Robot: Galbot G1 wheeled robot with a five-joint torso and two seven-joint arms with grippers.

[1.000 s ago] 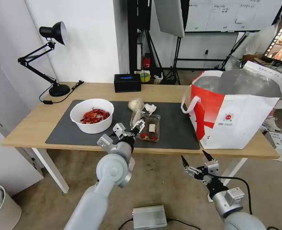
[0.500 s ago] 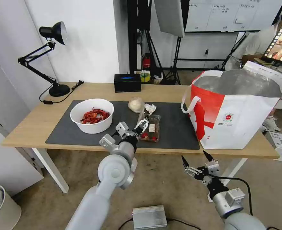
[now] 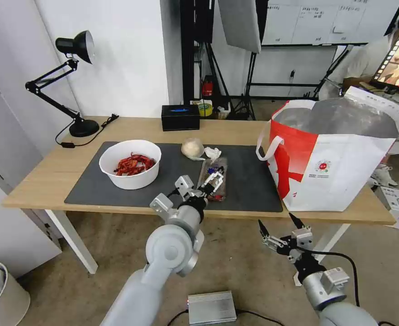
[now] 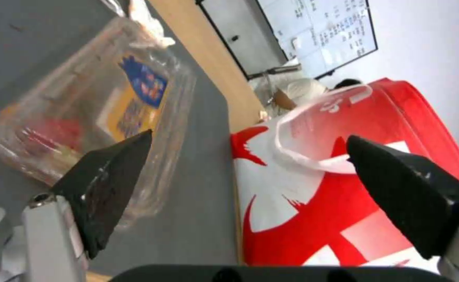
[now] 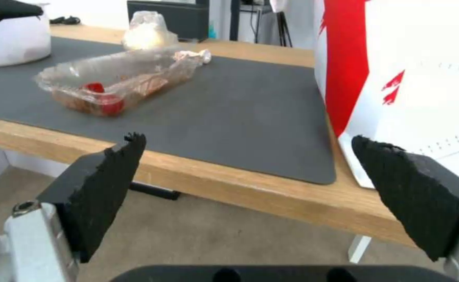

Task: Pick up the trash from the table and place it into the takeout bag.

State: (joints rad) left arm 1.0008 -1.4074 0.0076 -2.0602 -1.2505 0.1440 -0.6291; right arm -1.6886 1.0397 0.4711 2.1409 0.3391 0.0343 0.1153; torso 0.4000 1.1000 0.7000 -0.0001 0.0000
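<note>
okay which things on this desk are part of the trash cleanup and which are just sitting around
Part of the job:
white round bowl of red scraps
clear plastic hinged food box
beige lump
small white tissue wad
white-and-red takeout bag
left hand, open over the box

Just lying about:
black desk lamp
black box with blue top

We reach our left arm forward and up, and our left end effector (image 3: 214, 177) hangs there with its two black fingers (image 4: 109, 184) spread wide apart. Our right arm stays low, and our right end effector (image 3: 278, 225) points forward, its fingers (image 5: 106, 188) also spread wide, holding nothing.
</note>
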